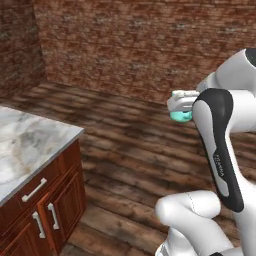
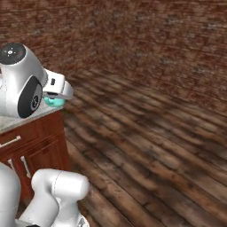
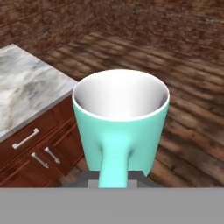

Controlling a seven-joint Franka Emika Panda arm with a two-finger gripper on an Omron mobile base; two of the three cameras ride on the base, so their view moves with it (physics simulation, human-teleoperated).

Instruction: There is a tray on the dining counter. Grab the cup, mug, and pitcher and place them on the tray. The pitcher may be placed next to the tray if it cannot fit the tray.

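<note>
The light teal mug (image 3: 120, 127) hangs in the air with its white inside facing up and its handle turned toward the hand. My gripper (image 3: 114, 178) is shut on that handle. In the left base view the mug (image 1: 180, 116) peeks out below the white hand, over the wooden floor to the right of the dining counter (image 1: 27, 142). The right base view has the mug (image 2: 54, 102) just past the corner of the counter (image 2: 20, 119). The tray, the cup and the pitcher are out of view.
The counter's reddish wood base has a drawer and cabinet doors with metal handles (image 1: 34, 190). Dark plank floor (image 2: 146, 146) stretches to brick walls (image 1: 130, 45) at the back and sides.
</note>
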